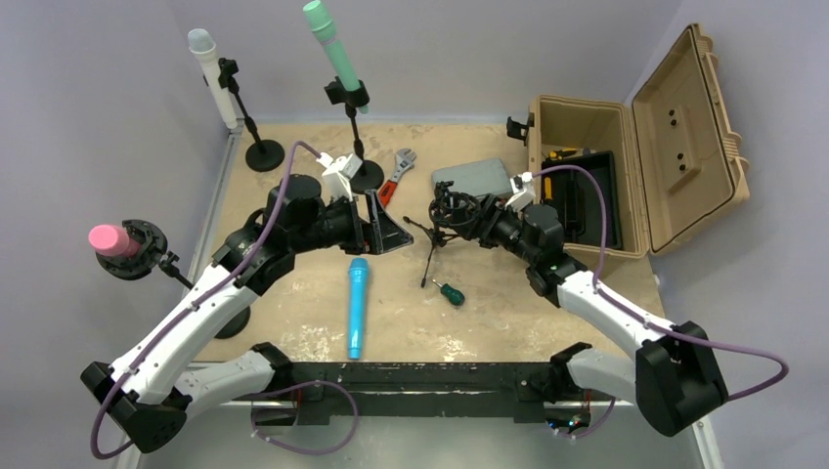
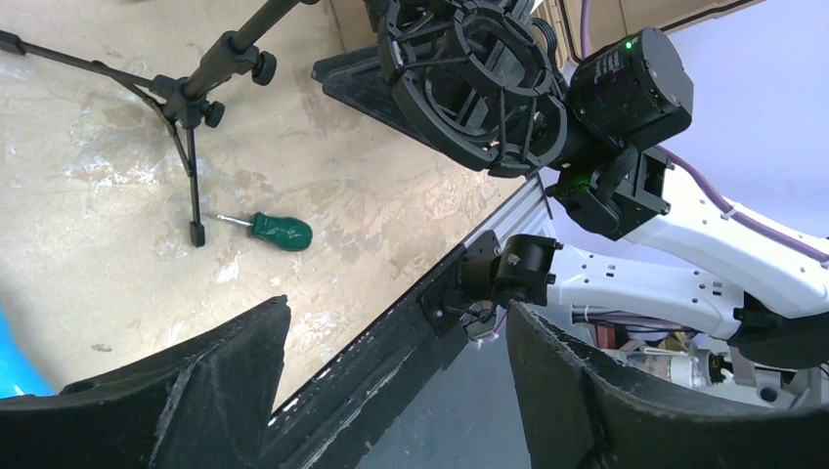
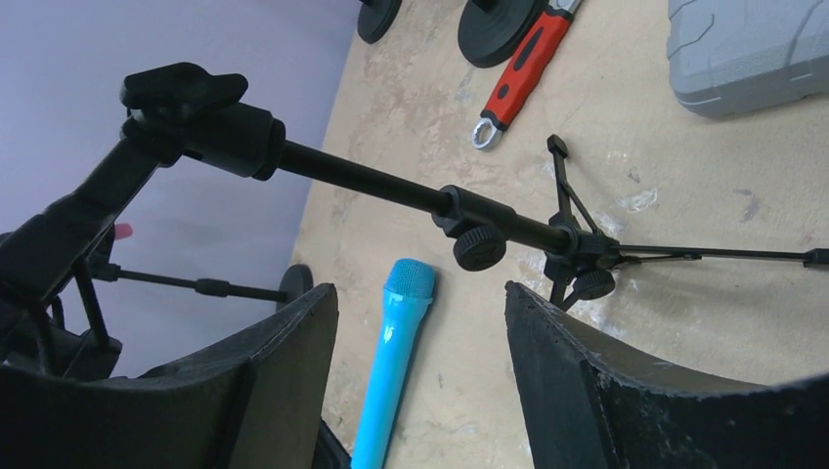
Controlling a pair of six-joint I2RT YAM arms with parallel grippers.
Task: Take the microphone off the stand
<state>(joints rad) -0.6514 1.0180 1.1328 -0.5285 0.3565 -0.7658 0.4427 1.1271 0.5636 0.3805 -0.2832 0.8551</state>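
The blue microphone (image 1: 357,308) lies flat on the table, out of any stand. It shows in the right wrist view (image 3: 396,362) below and between my right fingers, and as a blue corner in the left wrist view (image 2: 10,363). The small black tripod stand (image 1: 435,244) is tilted, and its round shock mount (image 2: 479,78) is empty. My right gripper (image 1: 467,215) is open right at the shock mount, with the stand's pole (image 3: 391,186) just past its fingertips (image 3: 293,362). My left gripper (image 1: 391,230) is open and empty, left of the stand.
Other stands hold a white microphone (image 1: 210,73) at the back left, a green one (image 1: 332,49) at the back middle and a pink one (image 1: 112,239) at the left. A green screwdriver (image 1: 450,291), red wrench (image 1: 396,176), grey case (image 1: 474,179) and open tan toolbox (image 1: 626,176) are around.
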